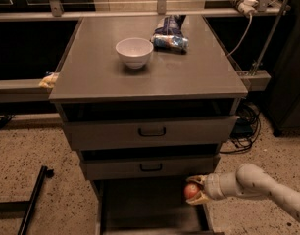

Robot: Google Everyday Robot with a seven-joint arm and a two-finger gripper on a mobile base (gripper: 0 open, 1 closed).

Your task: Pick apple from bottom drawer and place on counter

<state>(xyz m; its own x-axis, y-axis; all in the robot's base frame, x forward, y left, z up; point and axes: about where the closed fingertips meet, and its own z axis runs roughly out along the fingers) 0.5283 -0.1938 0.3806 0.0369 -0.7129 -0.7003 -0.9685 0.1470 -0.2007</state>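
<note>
The apple (191, 191), small and red-orange, sits between the fingers of my gripper (195, 190), which is shut on it. The gripper holds it above the right side of the open bottom drawer (140, 204), just below the front of the middle drawer. My white arm reaches in from the lower right. The counter (189, 67) is the broad grey top of the cabinet above.
A white bowl (134, 52) and a blue snack bag (168, 39) lie on the counter. Two shallower drawers with black handles (151, 131) stand partly open above the bottom drawer. A black bar (32, 199) lies on the floor at left. Cables (245, 126) hang at right.
</note>
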